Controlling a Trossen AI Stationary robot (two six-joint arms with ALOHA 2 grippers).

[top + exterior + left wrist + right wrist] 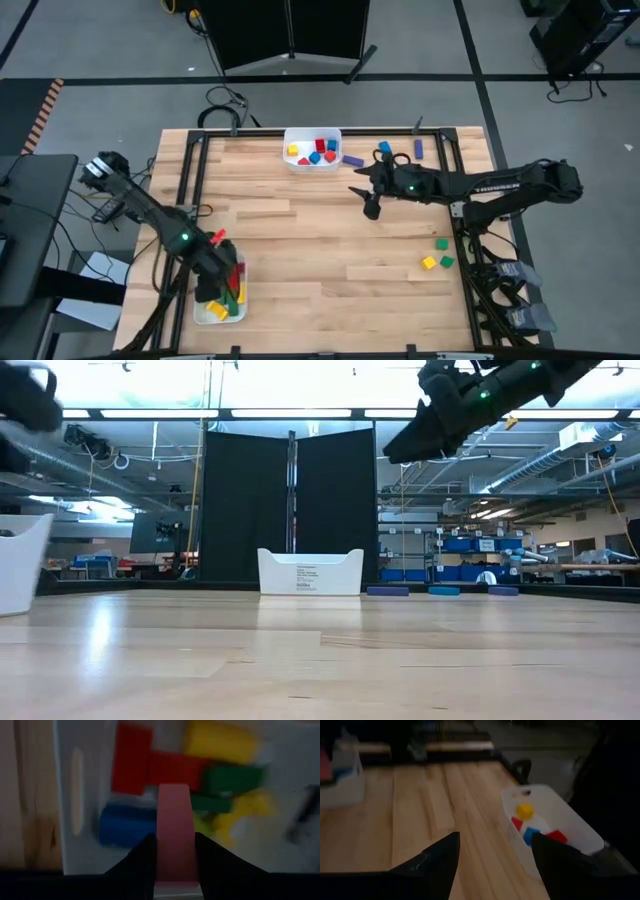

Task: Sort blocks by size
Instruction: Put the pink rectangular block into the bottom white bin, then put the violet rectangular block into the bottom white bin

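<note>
Blocks are spread over four places on the desk (pixel 320 240). Little cubes in red, blue and yellow lie in the white tray at 12 o'clock (pixel 312 150). Longer bars in red, yellow, green and blue lie piled in the white tray at 7 o'clock (pixel 222 310). Two purple bars (pixel 353 160) and a blue one rest loose on the wood between 12 and 1 o'clock, just beside the cube tray. Three small cubes, two green and one yellow (pixel 429 263), sit near the edge at 4 o'clock, well apart from both trays.

The left pincer (pixel 175 851) hangs directly over the 7 o'clock tray, narrow, gripping a pink bar (pixel 175 830) between its fingers (pixel 145 857). The bar points down toward the pile. Judgement: the step in hand is release of this bar among the long pieces.

The right pincer (pixel 372 205) hovers high over the desk centre, toward 1 o'clock, wide and holding nothing.

Risks from here:
- The pile already fills much of the tray. A bar dropped onto the stacked pieces could bounce or slide over the rim.
- A pincer lowered too far could press into the pile and shift the light tray.
- The 4 o'clock cubes lie close together, so a wide approach could nudge a neighbour toward the desk edge.
- The loose bars at 1 o'clock lie beside the frame rail, leaving little room for fingers.
</note>
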